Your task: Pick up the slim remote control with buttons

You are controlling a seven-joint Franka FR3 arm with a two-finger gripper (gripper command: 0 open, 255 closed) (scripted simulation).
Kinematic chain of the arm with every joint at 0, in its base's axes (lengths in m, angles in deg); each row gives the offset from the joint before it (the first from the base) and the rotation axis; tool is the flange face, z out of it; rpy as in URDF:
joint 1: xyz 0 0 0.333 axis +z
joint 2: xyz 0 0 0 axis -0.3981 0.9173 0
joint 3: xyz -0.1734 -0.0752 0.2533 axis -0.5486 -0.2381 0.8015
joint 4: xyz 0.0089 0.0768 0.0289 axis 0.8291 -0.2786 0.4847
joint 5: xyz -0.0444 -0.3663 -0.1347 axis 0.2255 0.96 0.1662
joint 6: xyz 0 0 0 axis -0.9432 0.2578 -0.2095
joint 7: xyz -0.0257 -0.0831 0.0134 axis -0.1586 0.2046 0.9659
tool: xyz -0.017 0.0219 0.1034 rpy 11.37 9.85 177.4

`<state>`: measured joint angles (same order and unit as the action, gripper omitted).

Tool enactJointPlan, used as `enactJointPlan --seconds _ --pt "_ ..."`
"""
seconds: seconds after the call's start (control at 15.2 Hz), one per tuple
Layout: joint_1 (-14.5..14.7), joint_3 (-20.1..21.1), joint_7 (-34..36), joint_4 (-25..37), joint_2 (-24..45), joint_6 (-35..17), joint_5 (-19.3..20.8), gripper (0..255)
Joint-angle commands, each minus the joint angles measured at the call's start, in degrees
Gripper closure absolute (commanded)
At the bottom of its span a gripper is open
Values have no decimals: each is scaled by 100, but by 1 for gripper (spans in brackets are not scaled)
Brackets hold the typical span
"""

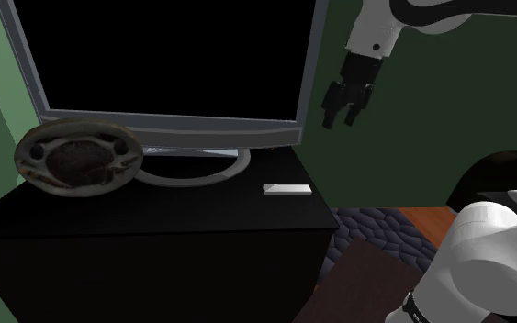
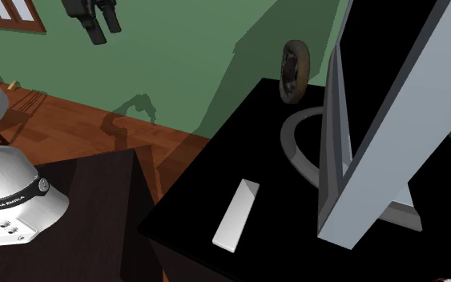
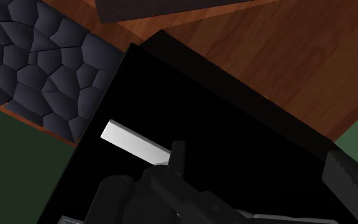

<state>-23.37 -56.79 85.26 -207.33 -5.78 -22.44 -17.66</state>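
The slim remote (image 1: 287, 190) is a flat white bar lying on the black cabinet (image 1: 201, 216) near its right front corner, just right of the TV's stand. In the second exterior view the remote (image 2: 236, 214) lies near the cabinet's near edge. My black gripper (image 1: 339, 122) hangs well above the remote and a little to its right, open and holding nothing. It appears high up in the second exterior view (image 2: 107, 32). In the wrist view the remote (image 3: 136, 143) lies far below, beside one finger (image 3: 179, 156), and the fingers stand wide apart.
A large flat TV (image 1: 174, 64) on a ring-shaped stand (image 1: 196, 170) fills the back of the cabinet. A round brown wheel-like object (image 1: 80, 158) leans at the cabinet's left. Beyond the cabinet's edge lie wooden floor (image 3: 285, 57) and a dark pebbled rug (image 3: 37, 57).
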Motion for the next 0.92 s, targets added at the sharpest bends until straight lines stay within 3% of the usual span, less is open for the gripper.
enactJointPlan --seconds 0.0,0.46,0.86 --pt "0 0 0 0 0 0 0 0" --pt "103 -688 -1384 -628 533 -1052 387 0" --pt "218 -1280 -2568 -816 1373 -2004 599 0"
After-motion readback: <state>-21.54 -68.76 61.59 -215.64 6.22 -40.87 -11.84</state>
